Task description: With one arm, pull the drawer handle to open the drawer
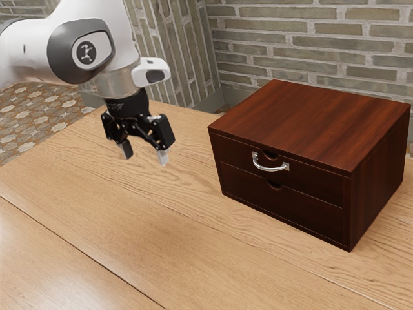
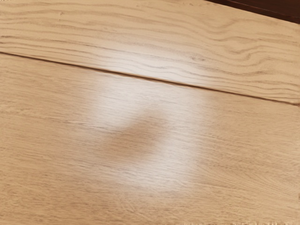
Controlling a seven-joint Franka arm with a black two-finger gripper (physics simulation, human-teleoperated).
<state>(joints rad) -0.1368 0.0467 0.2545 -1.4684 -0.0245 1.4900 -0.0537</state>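
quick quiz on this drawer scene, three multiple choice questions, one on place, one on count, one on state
1. Where is the tool?
A. over the table, at the exterior view's left of the cabinet
B. resting on the cabinet's top
C. against the brick wall

2. How many silver handles does the cabinet front carry?
A. three
B. one
C. two

3. The upper drawer is:
A. pulled fully out
B. lying on the table
C. shut

Answers:
1 A, it hangs above bare wood, apart from the cabinet.
2 B, one metal loop sits on the upper drawer; the lower front shows just a notch.
3 C, its front looks flush with the cabinet face.
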